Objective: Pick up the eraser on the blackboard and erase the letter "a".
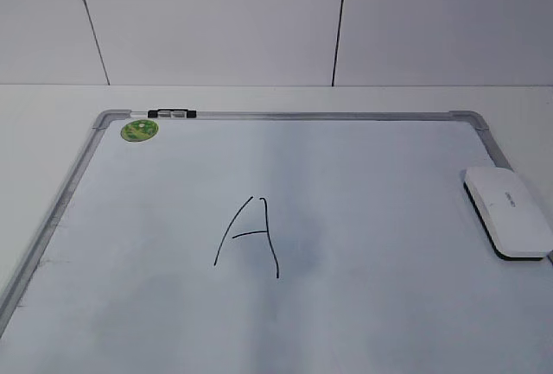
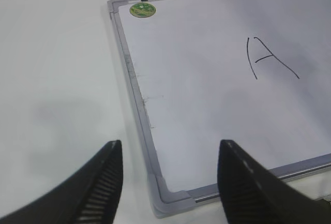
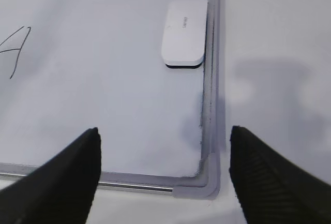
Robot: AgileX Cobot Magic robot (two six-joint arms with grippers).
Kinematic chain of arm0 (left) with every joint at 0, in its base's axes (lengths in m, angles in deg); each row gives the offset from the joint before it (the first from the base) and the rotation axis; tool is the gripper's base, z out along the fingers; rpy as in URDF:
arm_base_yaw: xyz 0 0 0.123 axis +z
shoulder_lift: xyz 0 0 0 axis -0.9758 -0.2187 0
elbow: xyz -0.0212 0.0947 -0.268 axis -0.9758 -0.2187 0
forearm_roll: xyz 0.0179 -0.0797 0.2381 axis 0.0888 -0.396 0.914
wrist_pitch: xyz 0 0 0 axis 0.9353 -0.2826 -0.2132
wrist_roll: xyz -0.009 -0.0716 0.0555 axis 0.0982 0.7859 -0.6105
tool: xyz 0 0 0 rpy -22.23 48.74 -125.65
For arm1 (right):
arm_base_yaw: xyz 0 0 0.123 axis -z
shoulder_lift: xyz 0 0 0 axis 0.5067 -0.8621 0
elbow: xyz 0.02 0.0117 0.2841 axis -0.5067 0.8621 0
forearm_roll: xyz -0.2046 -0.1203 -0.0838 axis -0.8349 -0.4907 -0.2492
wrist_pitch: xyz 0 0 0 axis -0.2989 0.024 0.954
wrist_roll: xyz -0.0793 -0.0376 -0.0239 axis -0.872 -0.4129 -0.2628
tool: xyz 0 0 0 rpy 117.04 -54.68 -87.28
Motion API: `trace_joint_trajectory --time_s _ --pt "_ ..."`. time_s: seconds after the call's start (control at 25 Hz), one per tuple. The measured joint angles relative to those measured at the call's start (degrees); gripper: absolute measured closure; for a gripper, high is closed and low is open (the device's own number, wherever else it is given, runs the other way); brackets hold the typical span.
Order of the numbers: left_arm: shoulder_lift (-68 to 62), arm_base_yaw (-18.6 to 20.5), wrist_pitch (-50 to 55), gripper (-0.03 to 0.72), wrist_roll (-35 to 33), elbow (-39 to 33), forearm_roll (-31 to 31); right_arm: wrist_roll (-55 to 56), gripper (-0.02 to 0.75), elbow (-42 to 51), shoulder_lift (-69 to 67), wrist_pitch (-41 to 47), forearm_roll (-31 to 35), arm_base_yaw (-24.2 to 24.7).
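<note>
Two black grippers hover spread wide and empty over the large white silver-framed blackboard (image 1: 95, 145). Ahead of the right gripper (image 3: 164, 169), the nearer one, lies the white rounded plastic eraser (image 3: 183, 32), long axis pointing away, against the frame. Only a tall handwritten black "A" (image 1: 251, 236) shows, ahead-left.

The large white dry-erase blackboard (image 1: 371, 322) has a silver-grey metal frame, with a faint grey smudge at centre frame. The round sticker (image 1: 139, 130) at upper left is green with paler mottling. The handwritten capital letter (image 1: 251, 236) is thin black marker. The rounded white plastic eraser (image 1: 508, 210) at right carries small grey lettering over a black underside. The worktop (image 1: 52, 123) is plain white.
</note>
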Motion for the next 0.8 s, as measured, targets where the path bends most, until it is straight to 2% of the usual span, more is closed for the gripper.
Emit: trace_joint_trajectory --time_s 0.4,0.8 --pt "0.26 6.48 0.09 0.255 0.00 0.00 0.00 0.00 0.146 0.00 0.00 0.00 0.00 11.77" --pt "0.26 9.33 0.09 0.255 0.00 0.00 0.00 0.00 0.146 0.00 0.00 0.00 -0.11 17.07"
